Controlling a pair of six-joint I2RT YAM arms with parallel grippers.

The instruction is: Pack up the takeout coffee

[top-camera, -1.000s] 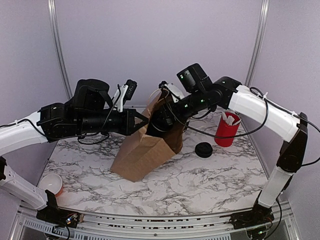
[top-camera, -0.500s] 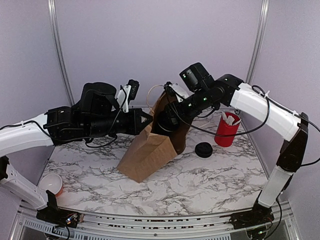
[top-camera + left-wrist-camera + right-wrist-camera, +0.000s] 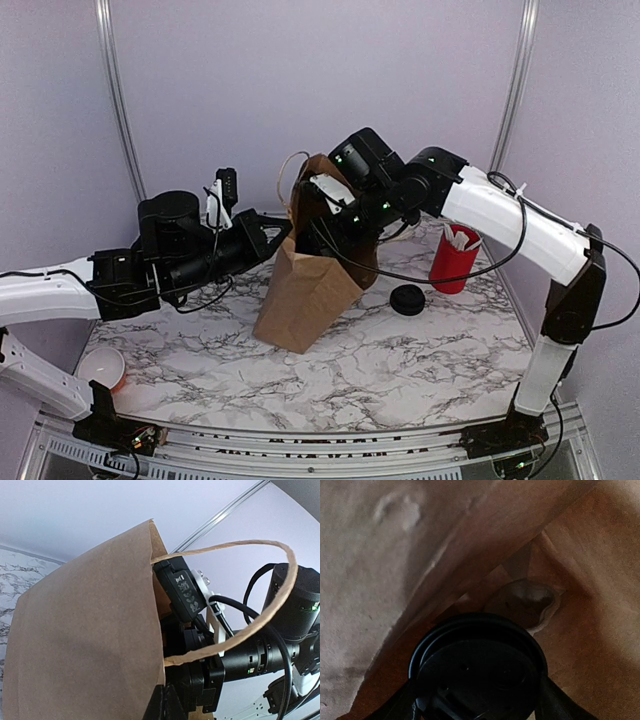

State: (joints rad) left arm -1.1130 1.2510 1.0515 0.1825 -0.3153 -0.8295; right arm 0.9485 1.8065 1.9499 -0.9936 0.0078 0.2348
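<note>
A brown paper bag (image 3: 305,300) stands tilted on the marble table, mouth up and toward the back. My left gripper (image 3: 283,228) is shut on the bag's left rim; in the left wrist view its fingertips (image 3: 167,702) pinch the paper edge (image 3: 159,645) below the handle (image 3: 260,620). My right gripper (image 3: 322,212) reaches into the bag's mouth. In the right wrist view it (image 3: 477,700) is shut on the takeout coffee, whose round black lid (image 3: 477,667) fills the lower frame, with the bag's inner walls (image 3: 580,580) all around. The cup's body is hidden.
A loose flat black lid (image 3: 407,299) lies right of the bag. A red cup (image 3: 453,262) holding white items stands at the back right. A small cup with a white inside (image 3: 101,367) sits at the near left corner. The right arm's wrist (image 3: 270,650) crowds the bag's opening.
The bag has swung from lying slanted to more upright and shifted right. My right gripper has gone deeper into its mouth. My left arm has turned, still on the rim.
</note>
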